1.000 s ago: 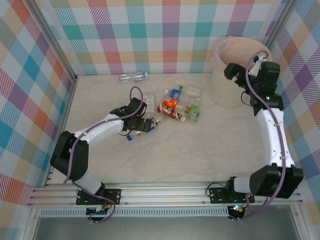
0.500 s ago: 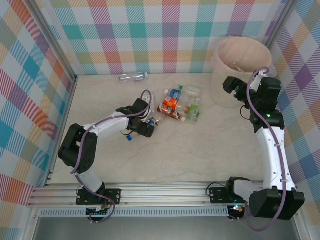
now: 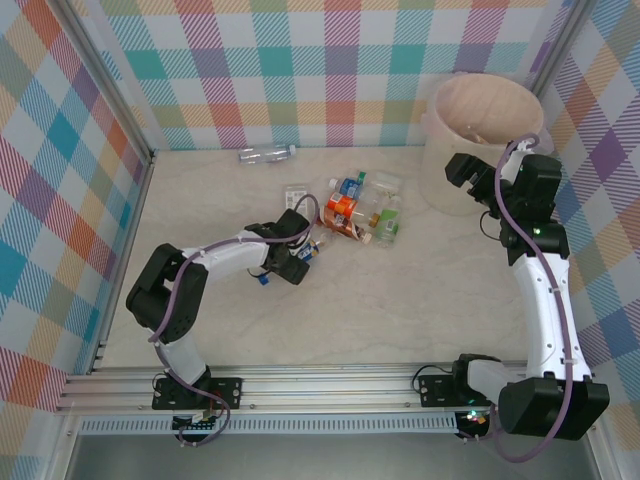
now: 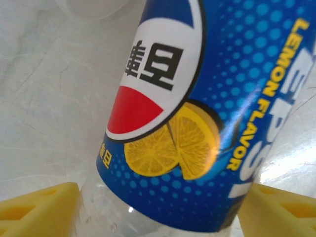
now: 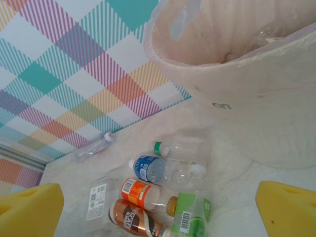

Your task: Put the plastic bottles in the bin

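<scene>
Top external: small clear plastic bottles point(image 3: 345, 212) lie clustered mid-surface point(image 3: 400, 300), apart from the round cream-beige plastic bin point(image 3: 435, 140) at the far right. Left wrist: the yellow left fingers point(image 4: 39, 210) flank a blue-labelled bottle point(image 4: 197, 98) reading "LEMON FLAVOR" beside a Pepsi globe and Chinese characters. Whether they press it cannot be told. Right wrist: the right fingers point(image 5: 29, 210) stand wide apart, near the bin's wall.

Table point(image 3: 400, 300): pale cream, marble-look top with faint grey veining, matte, evenly lit, only soft shadows. Walls point(image 3: 300, 70) on the left, far and right sides: panels in pastel plaid of teal, pink, orange, purple and yellow squares. Slim metal posts point(image 3: 105, 75) run along the wall corners at upper left and upper right. Aluminium rail point(image 3: 330, 385) spans the bottom of the frame, with a grey strip point(image 3: 330, 455) below it.
</scene>
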Tool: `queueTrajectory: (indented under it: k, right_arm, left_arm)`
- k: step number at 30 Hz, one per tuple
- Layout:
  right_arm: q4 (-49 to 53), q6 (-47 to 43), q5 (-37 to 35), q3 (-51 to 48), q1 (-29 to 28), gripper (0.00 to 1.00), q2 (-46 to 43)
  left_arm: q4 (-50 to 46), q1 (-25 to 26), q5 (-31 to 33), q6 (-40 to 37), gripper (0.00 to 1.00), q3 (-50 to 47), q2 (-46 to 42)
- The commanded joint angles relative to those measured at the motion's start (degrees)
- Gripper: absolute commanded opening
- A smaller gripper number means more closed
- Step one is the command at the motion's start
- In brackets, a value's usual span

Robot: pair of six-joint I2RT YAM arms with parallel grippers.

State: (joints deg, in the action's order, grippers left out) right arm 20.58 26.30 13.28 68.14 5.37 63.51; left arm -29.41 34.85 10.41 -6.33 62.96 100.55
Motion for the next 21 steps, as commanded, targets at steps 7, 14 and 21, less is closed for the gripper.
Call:
queueTrajectory:
  k: [7, 14, 21]
  right_arm:
    - [-3.6, 4.3, 11.7, -6.2, -3.6, 1.00, -0.4]
    - [-4.7, 7.9, 15.8, -12.6, -7.6, 1.00, -2.6]
    - [-8.1, 11.0, 17.3, -16.7, -12.8, 1.00, -2.1]
  left_arm:
    - [1.8, 0.3, -0.2, 2.2, 0.57, -1.2, -1.2]
    - [1.3, 0.2, -2.1, 3.8, 0.47, -0.7, -2.2]
    - [1.4, 0.3, -11.0, 6.8, 0.39, 0.9, -6.5]
